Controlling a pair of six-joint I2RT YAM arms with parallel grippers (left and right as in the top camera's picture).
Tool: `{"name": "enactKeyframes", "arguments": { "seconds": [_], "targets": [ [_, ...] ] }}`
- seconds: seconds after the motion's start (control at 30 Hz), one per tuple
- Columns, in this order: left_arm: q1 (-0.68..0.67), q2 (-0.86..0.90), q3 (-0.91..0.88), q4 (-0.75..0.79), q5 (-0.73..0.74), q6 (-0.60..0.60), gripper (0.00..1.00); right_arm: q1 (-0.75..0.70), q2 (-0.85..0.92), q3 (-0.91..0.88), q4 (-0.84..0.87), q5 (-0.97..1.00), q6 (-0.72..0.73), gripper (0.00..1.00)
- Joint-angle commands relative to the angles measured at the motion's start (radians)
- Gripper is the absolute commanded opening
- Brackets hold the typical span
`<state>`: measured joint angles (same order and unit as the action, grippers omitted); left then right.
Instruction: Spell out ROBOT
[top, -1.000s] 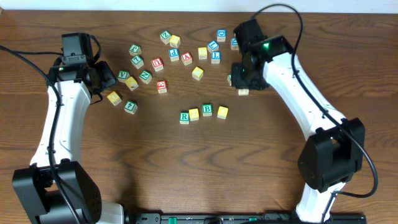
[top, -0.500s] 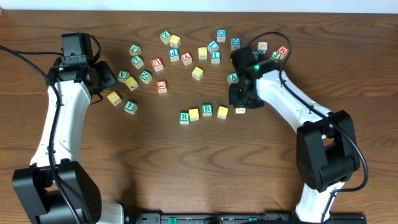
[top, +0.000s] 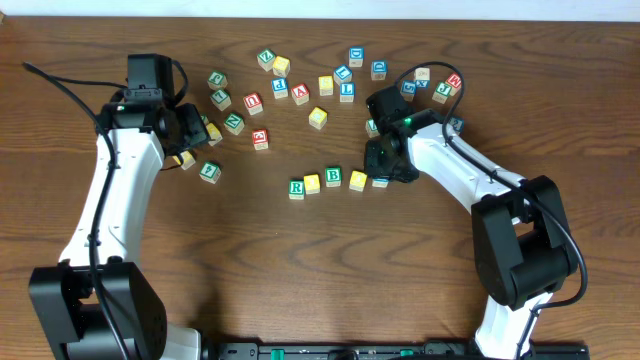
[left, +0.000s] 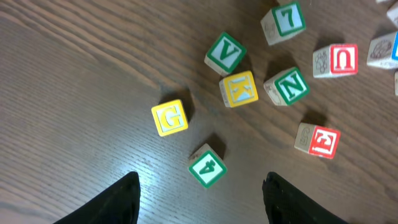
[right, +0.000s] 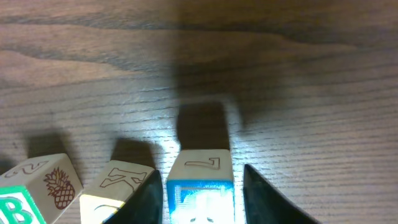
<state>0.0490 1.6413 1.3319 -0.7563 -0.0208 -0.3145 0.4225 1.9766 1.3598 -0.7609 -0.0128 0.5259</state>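
Observation:
A row of blocks lies mid-table: green R, a yellow block, green B, another yellow block. My right gripper is low at the row's right end. In the right wrist view its jaws straddle a blue-topped block standing on the table beside the yellow block. Thin gaps show on both sides of the blue block, and I cannot read its letter. My left gripper is open and empty above the table, just behind a green 4 block.
Loose blocks lie across the back of the table, among them a yellow one and a red one. The left wrist view shows yellow G, green V, yellow K, green N and red U.
My right gripper came down from the back cluster with the blue block to the row's right end. My left arm shifted right toward the left cluster.

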Motion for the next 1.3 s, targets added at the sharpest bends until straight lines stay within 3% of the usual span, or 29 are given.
{"name": "enactKeyframes", "arguments": {
  "seconds": [0.0,0.23,0.53,0.63,0.8,0.93,1.1,1.27],
  "targets": [
    [-0.016,0.008,-0.002,-0.014,0.011,-0.005,0.62,0.016,0.006,-0.018,0.01,-0.001,0.012,0.4],
    [-0.047,0.007,-0.002,-0.031,0.013,-0.004,0.61,0.011,-0.005,-0.012,0.01,-0.002,0.012,0.45],
    [-0.07,-0.069,-0.002,-0.127,0.013,-0.005,0.45,-0.036,-0.182,0.008,-0.035,-0.005,-0.011,0.5],
    [-0.084,-0.063,-0.01,-0.197,0.013,-0.005,0.34,-0.044,-0.192,0.008,-0.082,-0.005,-0.011,0.45],
    [-0.127,-0.06,-0.075,-0.203,0.013,-0.039,0.08,-0.048,-0.173,-0.029,-0.111,0.023,0.005,0.31],
    [-0.161,-0.06,-0.156,-0.143,0.032,-0.065,0.08,-0.061,-0.147,-0.049,-0.106,0.033,0.02,0.17],
    [-0.187,-0.059,-0.272,0.04,0.114,-0.066,0.07,-0.083,-0.11,-0.053,-0.092,0.033,0.02,0.01],
    [-0.223,-0.035,-0.311,0.13,0.119,-0.111,0.08,-0.085,-0.056,-0.053,-0.057,0.027,0.019,0.01]
  ]
}}
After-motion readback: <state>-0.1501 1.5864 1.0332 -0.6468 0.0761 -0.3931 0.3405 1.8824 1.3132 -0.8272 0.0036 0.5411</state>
